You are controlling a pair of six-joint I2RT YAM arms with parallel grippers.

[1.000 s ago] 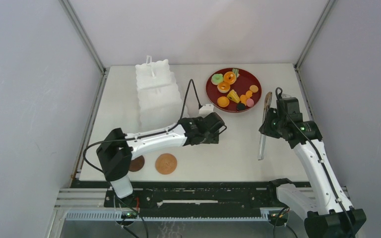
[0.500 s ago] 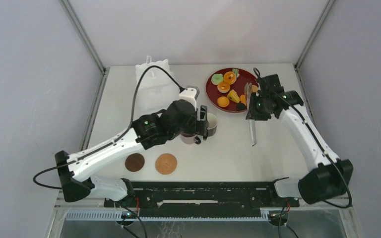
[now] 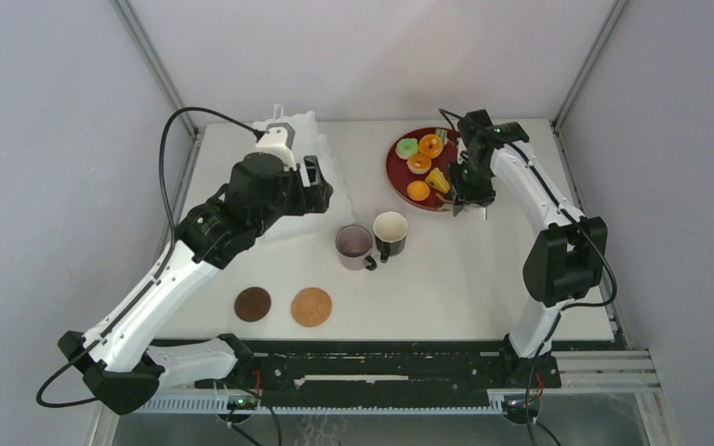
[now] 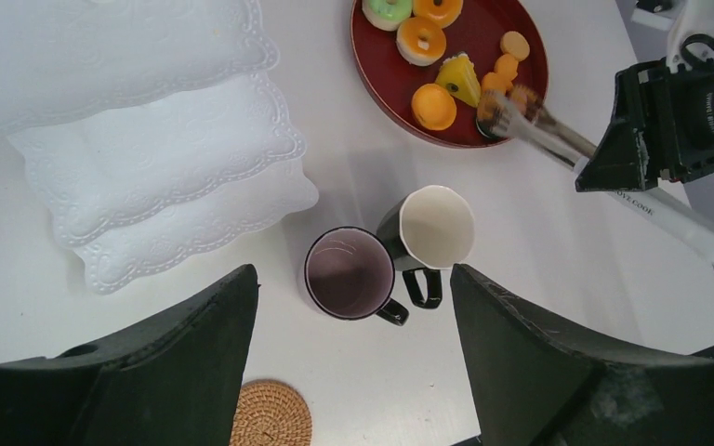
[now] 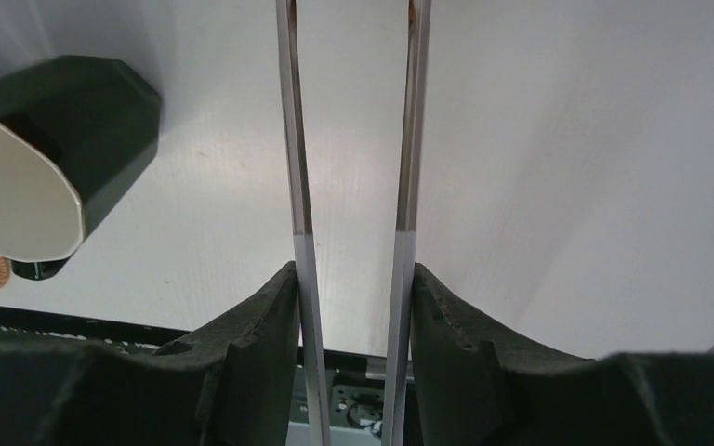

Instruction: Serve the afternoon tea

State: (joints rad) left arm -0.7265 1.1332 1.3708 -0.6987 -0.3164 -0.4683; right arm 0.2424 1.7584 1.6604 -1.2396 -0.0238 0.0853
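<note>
Clamps the tongs (image 4: 541,128) in the right gripper (image 5: 353,307) — tips among pastries (image 3: 419,163) on the red tray (image 3: 402,178) at the far edge. Hangs the left gripper (image 3: 320,186) released, empty, over the white stand (image 4: 149,167) near the far-left corner. With mugs (image 3: 354,244) side by side mid-desk — coasters (image 3: 311,307) by the near edge.

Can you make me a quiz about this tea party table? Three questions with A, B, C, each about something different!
1. Where are the pastries?
A) on the floor
B) in a blue bowl
C) on the red tray

2. How many round coasters are there?
A) one
B) two
C) four

3. What is the right gripper doing?
A) holding the tongs
B) holding a spoon
C) holding nothing

Answers:
1 C: the little cakes lie on the tray.
2 B: a dark one and a lighter one lie side by side.
3 A: the tongs' two arms run between its fingers.
</note>
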